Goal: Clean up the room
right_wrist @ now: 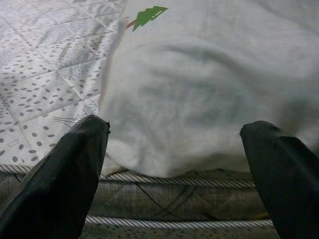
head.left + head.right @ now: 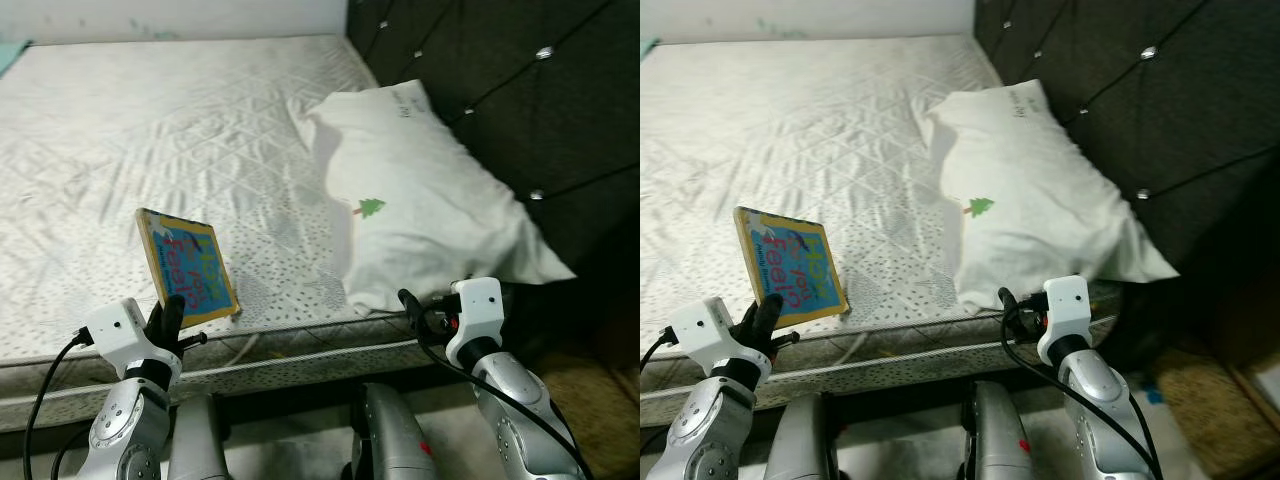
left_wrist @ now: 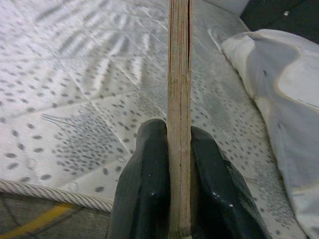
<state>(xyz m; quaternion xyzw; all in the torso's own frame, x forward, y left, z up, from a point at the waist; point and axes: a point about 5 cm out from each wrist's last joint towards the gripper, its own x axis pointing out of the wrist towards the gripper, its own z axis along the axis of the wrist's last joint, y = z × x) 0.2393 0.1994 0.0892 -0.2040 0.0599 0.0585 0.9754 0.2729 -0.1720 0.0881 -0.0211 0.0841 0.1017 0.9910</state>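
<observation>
Blue book (image 2: 187,265) is pinched tight in the left gripper (image 3: 178,164), held up over the bed (image 2: 150,120) edge. Right gripper (image 1: 174,164) is wide apart near the pillow (image 2: 420,190). Next, I think, find the book a home.

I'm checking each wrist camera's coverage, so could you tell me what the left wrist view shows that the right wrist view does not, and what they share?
The left wrist view looks along the book edge-on, upright, with the left gripper shut on its lower edge, one black finger on each side. The right wrist view looks at the white pillow with its small green tree print, seen between the right gripper's widely parted fingers, which hold nothing. Both show the quilted, dotted mattress with its corded edge, and part of the pillow.
</observation>
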